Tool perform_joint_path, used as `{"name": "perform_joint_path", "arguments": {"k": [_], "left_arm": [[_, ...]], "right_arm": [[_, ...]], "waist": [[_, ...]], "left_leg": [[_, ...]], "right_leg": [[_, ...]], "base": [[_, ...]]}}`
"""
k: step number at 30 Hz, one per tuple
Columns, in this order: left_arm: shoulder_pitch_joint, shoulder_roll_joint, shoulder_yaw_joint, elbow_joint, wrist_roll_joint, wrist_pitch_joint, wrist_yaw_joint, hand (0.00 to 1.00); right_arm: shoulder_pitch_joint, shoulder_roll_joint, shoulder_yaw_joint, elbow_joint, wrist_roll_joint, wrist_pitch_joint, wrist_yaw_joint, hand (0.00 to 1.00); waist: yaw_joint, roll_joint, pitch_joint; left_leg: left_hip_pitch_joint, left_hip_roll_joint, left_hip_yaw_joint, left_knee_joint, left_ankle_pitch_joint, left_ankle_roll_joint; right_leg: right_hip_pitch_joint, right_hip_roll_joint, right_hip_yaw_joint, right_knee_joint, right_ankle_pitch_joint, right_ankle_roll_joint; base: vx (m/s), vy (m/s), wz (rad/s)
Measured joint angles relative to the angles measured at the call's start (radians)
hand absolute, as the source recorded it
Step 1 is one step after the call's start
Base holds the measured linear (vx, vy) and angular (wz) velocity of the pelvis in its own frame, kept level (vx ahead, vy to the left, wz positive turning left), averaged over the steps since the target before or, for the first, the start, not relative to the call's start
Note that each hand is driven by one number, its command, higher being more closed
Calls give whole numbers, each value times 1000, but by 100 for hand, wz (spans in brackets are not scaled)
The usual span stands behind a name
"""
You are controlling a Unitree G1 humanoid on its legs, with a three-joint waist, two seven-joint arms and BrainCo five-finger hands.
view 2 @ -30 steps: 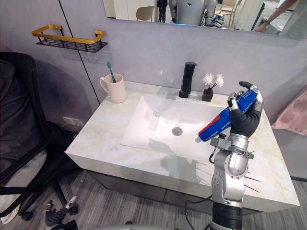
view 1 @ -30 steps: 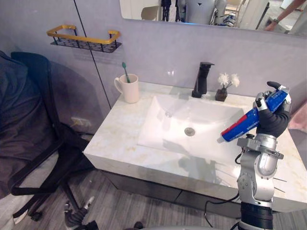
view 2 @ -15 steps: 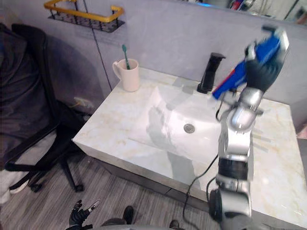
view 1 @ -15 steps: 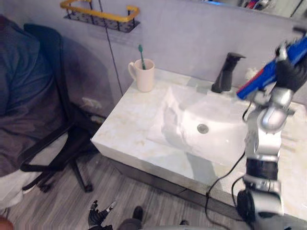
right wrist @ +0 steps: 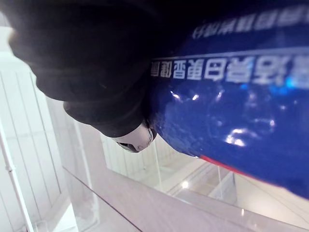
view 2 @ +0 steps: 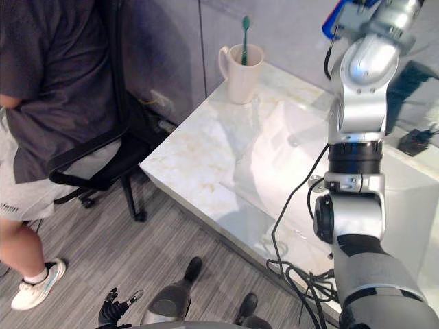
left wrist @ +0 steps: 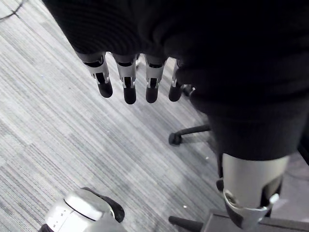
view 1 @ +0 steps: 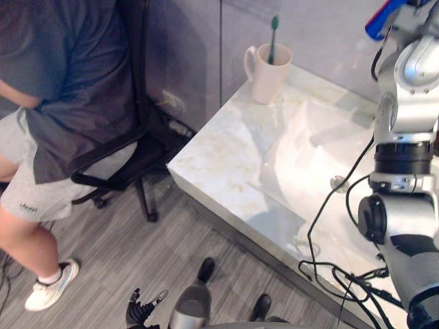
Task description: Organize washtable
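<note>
A blue tube (right wrist: 231,111) is clasped in the right robot hand (right wrist: 91,63), whose fingers are curled round it. The tube is held high above the back of the sink (view 1: 322,151), well clear of the table (view 1: 219,161). The left robot hand (left wrist: 128,82) is hung low over the floor (left wrist: 58,135), fingers straight and relaxed, with nothing held. A cream mug (view 1: 266,72) with a green toothbrush (view 1: 274,31) is stood at the table's far left corner. A person (view 1: 62,82) is seated on a black chair (view 1: 130,168) near the table.
</note>
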Motion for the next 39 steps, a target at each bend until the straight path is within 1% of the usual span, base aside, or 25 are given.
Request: {"name": "perform_joint_path", "arguments": {"k": [3, 7, 11, 15, 18, 26, 29, 32, 39], "left_arm": [[0, 5, -18, 1, 0, -2, 0, 0], [-1, 8, -34, 5, -5, -3, 1, 0], [-35, 8, -55, 27, -8, -13, 0, 0], [-54, 8, -60, 27, -30, -23, 1, 0], [-57, 8, -87, 29, -34, -23, 1, 0], [-60, 11, -99, 29, -34, -24, 1, 0], [-64, 22, -120, 29, -34, -24, 2, 0], [-67, 25, -125, 28, -35, -24, 2, 0], [-68, 26, -135, 28, -36, -25, 5, 0]], "right_arm": [[-42, -2, 41, 65, -6, 12, 0, 100], [-85, -2, 106, 126, -7, 31, 3, 100], [-110, -11, 108, 129, -8, 32, 3, 100], [-118, -44, 134, 143, -16, 37, 1, 100], [-128, -45, 135, 169, -35, 51, -1, 100], [-159, -55, 149, 176, -48, 53, -22, 100], [-164, -59, 152, 203, -48, 55, -22, 100], [-164, -59, 155, 210, -47, 69, -21, 100], [-164, -59, 183, 240, -48, 72, -18, 100]], "waist": [[19, 1, 19], [19, 2, 25], [38, 15, 57], [39, 19, 73], [42, 19, 75], [42, 21, 77], [42, 21, 79], [40, 22, 85], [40, 28, 90]], "left_leg": [[-15, -1, -16, 0, 5, -3], [-32, -3, -35, 0, 10, -5], [-41, -1, -45, 0, 13, -10], [-68, 0, -67, 0, 21, -15], [-72, -2, -70, 0, 21, -16], [-81, -1, -71, 0, 22, -17], [-81, 0, -70, 0, 22, -16], [-81, 1, -67, 0, 22, -16], [-80, 1, -66, 0, 22, -17]], "right_leg": [[-7, -1, -16, -1, 0, 0], [-11, 0, -38, -8, 0, 0], [-13, 6, -46, -13, 0, 0], [-28, 12, -69, -15, 0, 0], [-29, 12, -72, -17, 0, 0], [-40, 12, -71, -15, -1, -2], [-41, 12, -70, -14, -1, -2], [-42, 12, -68, -14, -1, -2], [-42, 12, -67, -14, -1, -2]], "base": [[-4, 9, 14], [-2, 7, 15], [-17, 7, 6], [-4, -3, 14], [19, 13, 6], [-6, 8, -1], [-13, 24, -2], [0, 0, 0], [-1, 9, 0]]}}
